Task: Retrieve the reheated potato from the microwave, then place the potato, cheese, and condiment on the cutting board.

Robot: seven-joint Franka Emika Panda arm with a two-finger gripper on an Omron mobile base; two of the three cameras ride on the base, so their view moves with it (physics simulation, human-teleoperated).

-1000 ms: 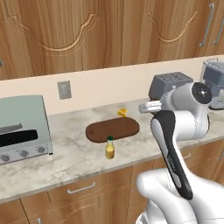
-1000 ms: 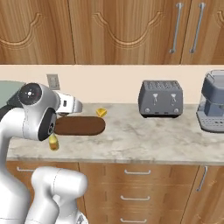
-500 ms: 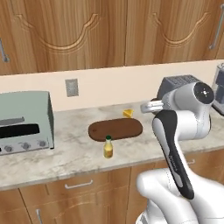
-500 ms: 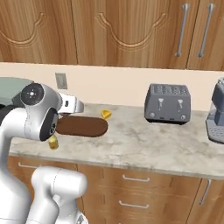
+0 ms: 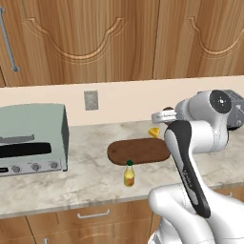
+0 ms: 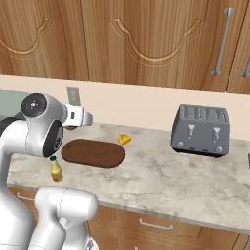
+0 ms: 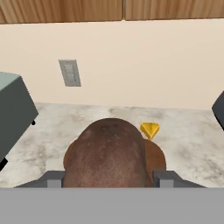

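Hand view: the round dull-brown potato [image 7: 107,153] sits big and close between the two dark fingertips [image 7: 52,178], which press on its two sides. So the gripper [image 7: 107,180] is pinching the potato and holding it up in the air. The bottom of the potato is cut off, and the potato hides most of the flat dark-brown wooden cutting board [image 7: 156,156] behind it. Only a thin brown edge of the board peeks out on each side.

The small yellow-orange cheese wedge [image 7: 149,130] lies on the speckled stone counter [image 7: 188,140], just past the far right end of the board.

In the left base view the potato [image 5: 167,109] is only a small dark lump at the tip of the white arm [image 5: 200,128], hard to make out, up above the right end of the cutting board [image 5: 139,151]. The arm bends at its elbow and reaches out flat toward the wall. The arm is just beside the right end of the board.

The little bottle of yellow condiment with a green cap [image 5: 128,173] stands upright near the front edge of the board, not on it. The cheese wedge [image 5: 154,132] is near the board's far right corner.

A pale grey-green toaster oven [image 5: 31,138] stands at the left. In the right base view a grey four-slot toaster [image 6: 201,130] stands well to the right. A grey wall outlet [image 7: 70,72] is on the cream wall. No writing can be read.
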